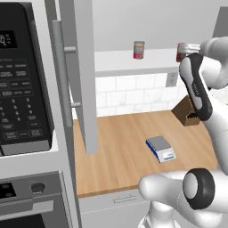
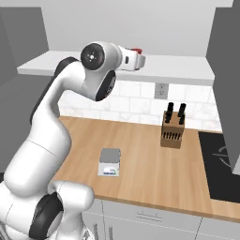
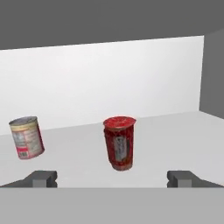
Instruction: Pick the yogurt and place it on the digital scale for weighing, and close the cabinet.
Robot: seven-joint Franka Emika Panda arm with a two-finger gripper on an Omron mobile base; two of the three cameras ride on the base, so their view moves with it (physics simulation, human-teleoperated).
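Observation:
The yogurt (image 3: 119, 142), a dark-red tapered cup, stands upright on the white inner shelf (image 3: 166, 131) of the open cabinet, straight ahead of my gripper (image 3: 113, 179). The gripper is open, with its fingertips (image 3: 41, 178) set wide on either side and short of the cup, and nothing is between them. From the left base view the yogurt (image 1: 181, 52) is partly hidden behind my arm. The right base view shows only a red sliver of the yogurt (image 2: 136, 50) above the hand. The digital scale (image 1: 160, 148) lies bare on the wooden counter below. The cabinet door (image 1: 84, 75) hangs open at the left.
A red-labelled can (image 3: 27, 137) stands on the same shelf, to the left of the cup. A knife block (image 2: 172, 129) sits at the back of the counter (image 2: 154, 173), and a black cooktop (image 2: 220, 164) lies at its right. A black microwave (image 1: 22, 80) is left of the open door.

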